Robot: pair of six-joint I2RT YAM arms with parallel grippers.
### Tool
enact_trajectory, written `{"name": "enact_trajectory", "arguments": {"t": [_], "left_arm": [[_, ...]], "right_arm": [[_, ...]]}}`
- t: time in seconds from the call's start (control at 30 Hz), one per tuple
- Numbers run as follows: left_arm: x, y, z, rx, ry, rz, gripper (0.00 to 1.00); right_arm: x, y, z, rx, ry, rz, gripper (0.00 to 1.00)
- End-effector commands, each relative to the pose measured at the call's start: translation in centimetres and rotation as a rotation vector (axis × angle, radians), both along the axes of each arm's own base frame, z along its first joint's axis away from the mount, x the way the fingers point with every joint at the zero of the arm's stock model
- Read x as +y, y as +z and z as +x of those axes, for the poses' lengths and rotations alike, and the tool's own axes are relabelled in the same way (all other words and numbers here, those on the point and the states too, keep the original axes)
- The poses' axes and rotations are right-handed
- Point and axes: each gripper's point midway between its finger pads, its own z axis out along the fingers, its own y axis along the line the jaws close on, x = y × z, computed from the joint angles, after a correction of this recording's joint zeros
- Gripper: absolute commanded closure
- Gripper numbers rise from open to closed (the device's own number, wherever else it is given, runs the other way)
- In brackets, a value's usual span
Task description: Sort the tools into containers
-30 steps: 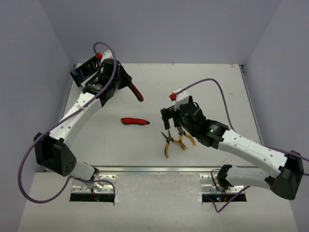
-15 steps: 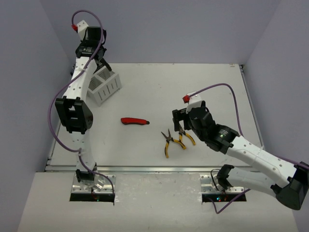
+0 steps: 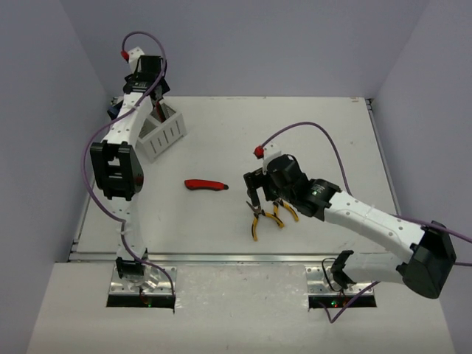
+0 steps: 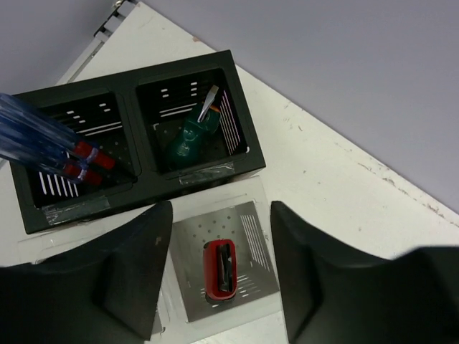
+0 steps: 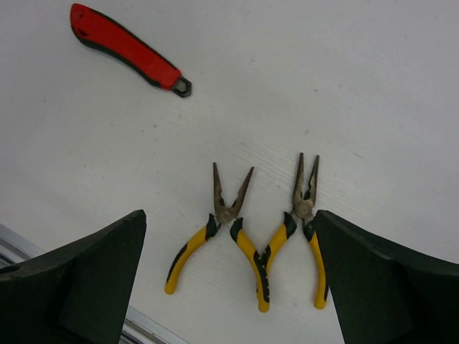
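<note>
Though poised directly over the two yellow-handled pliers point(image 5: 224, 213), holds nothing in the right fingers point(image 5: 86, 279), spread wide. Same at the left fingers point(image 4: 122, 279): parted, empty, high above the bins in the table's far left corner.

Sorting judged partly done. Blue-handled screwdrivers point(image 4: 43, 140) leaning in one compartment of the black double bin point(image 4: 132, 129), green stubby screwdriver point(image 4: 190, 140) in the next, one boxed utility knife point(image 4: 221, 269) standing on end in the white bin point(image 4: 254, 244) just beside.

Left loose on the table point(image 3: 310, 133): both pliers, side by side, inner handles meeting, and a loose red utility knife point(image 5: 125, 44) lying flat, apart from them.

Step in hand, probably: picking up the loose red utility knife. Calls next for a move left and down to the knife, then closing on it.

Table matte white, faintly scuffed. Plain lavender-grey walls point(image 3: 258, 44) on three sides.
</note>
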Motion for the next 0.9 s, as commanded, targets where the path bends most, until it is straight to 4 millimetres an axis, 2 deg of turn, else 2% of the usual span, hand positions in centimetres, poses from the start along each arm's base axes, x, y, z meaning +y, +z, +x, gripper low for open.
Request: {"name": "enact_trajectory", "arguments": {"t": [0.0,0.07,0.1,0.13,0.17,0.2,0.27,0.3,0.33,0.37,0.4,0.47,0.53,0.6,0.67,0.8,0.87], "left_arm": [[-0.3,4.4,-0.5,-0.103,-0.028,-0.036,0.34],[-0.7,5.7,-1.3,-0.127,-0.035,-0.06,0.18],[-1.0,7.5,-2.4,-0.154,-0.05,-0.077,0.06],[-1.2,8.4,-3.0,-0.167,-0.057,-0.086,0.0],[-1.5,9.1,-3.9,-0.176,-0.072,-0.1,0.0],[-2.1,10.0,-5.2,-0.19,-0.096,-0.126,0.0],[-3.7,11.6,-8.4,-0.227,-0.161,-0.188,0.0],[-4.3,12.1,-10.1,-0.242,-0.195,-0.208,0.0],[-5.1,12.4,-12.3,-0.26,-0.236,-0.237,0.0],[-5.4,12.4,-13.8,-0.272,-0.247,-0.246,0.0],[-5.5,14.9,-16.7,-0.347,-0.266,-0.244,0.0],[-5.4,13.9,-20.8,-0.37,-0.273,-0.239,0.0],[-5.4,11.8,-23.0,-0.343,-0.28,-0.235,0.0],[-6.3,11.4,-24.9,-0.329,-0.335,-0.246,0.0],[-7.3,11.4,-26.2,-0.31,-0.384,-0.273,0.0],[-8.9,12.6,-28.2,-0.36,-0.472,-0.312,0.0],[-9.1,12.5,-28.8,-0.363,-0.49,-0.312,0.0]], "right_arm": [[4.6,1.3,0.8,0.013,0.152,0.065,0.01],[6.3,0.5,0.9,0.043,0.225,0.056,0.01],[7.6,0.7,1.2,0.04,0.276,0.06,0.01],[8.3,0.1,1.5,0.052,0.302,0.051,0.01],[9.2,-1.1,1.6,0.084,0.343,0.036,0.01],[10.3,-1.0,1.9,0.095,0.394,0.041,0.01],[11.8,-2.8,3.6,0.156,0.438,0.003,0.03],[12.5,-2.9,4.0,0.165,0.471,0.005,0.05],[13.4,-5.3,4.6,0.198,0.536,-0.033,0.07],[14.0,-5.9,4.9,0.199,0.575,-0.048,0.07],[14.5,-6.8,5.0,0.217,0.608,-0.06,0.08],[15.5,-8.7,6.2,0.227,0.676,-0.127,0.12],[16.3,-9.2,7.8,0.203,0.681,-0.166,0.11],[16.6,-10.7,8.9,0.198,0.688,-0.205,0.11],[17.0,-12.3,9.5,0.212,0.7,-0.234,0.12],[17.6,-15.1,10.8,0.209,0.686,-0.287,0.14],[17.7,-15.5,11.1,0.206,0.676,-0.296,0.26]]}}
